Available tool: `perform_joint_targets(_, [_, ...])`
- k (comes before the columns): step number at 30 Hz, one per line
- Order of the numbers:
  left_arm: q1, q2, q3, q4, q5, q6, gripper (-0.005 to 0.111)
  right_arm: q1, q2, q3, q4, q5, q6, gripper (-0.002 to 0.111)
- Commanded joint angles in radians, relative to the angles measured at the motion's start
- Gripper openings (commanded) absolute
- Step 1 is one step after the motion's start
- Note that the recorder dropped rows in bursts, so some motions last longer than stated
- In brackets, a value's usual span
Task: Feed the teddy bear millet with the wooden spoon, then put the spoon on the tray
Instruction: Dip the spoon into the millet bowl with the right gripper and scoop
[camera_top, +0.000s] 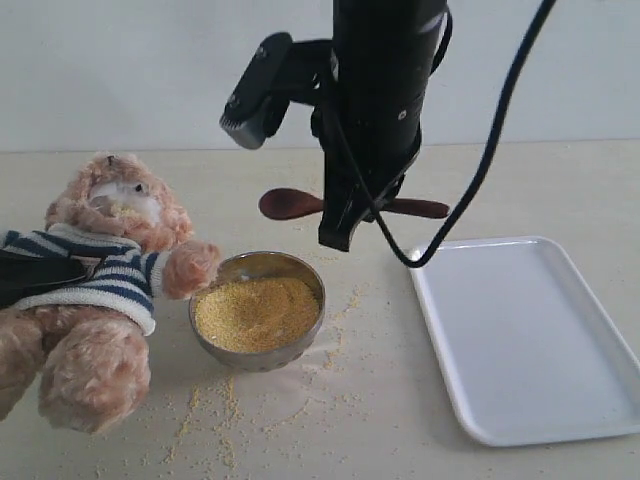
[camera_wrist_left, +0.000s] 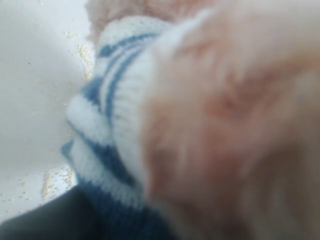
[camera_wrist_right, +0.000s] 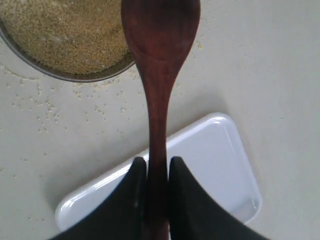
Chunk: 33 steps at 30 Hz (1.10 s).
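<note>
Pinched at the handle by the right tool (camera_wrist_right: 156, 165), the empty wooden spoon (camera_top: 290, 204) is held level above the tabletop (camera_top: 400, 420), its oval end turned toward the millet (camera_top: 255, 312) and teddy bear (camera_top: 110, 270), its handle end toward the white tray (camera_top: 530, 340) on the right arm's side.

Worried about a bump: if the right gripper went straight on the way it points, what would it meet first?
The right gripper points down: probably the table between steel bowl and tray; depth is unclear, perhaps the tray's rim.
</note>
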Motion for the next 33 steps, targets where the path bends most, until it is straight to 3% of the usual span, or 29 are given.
perform_joint_targets(1, [0.003,-0.003,0.004,-0.021,0.032,0.008,0.005,-0.006,0.076,-0.002,0.003,-0.026,-0.024,0.000])
perform_joint_targets(9, [0.003,-0.003,0.004,-0.068,0.032,0.013,0.005,0.006,0.170,-0.002,-0.010,-0.042,-0.070,0.000])
perform_joint_targets(22, [0.003,-0.003,0.004,-0.096,0.032,0.027,0.005,0.157,0.236,-0.002,-0.266,-0.134,-0.059,0.000])
perform_joint_targets(33, [0.003,-0.003,0.004,-0.095,0.032,0.027,0.005,0.163,0.292,-0.002,-0.265,-0.117,-0.030,0.000])
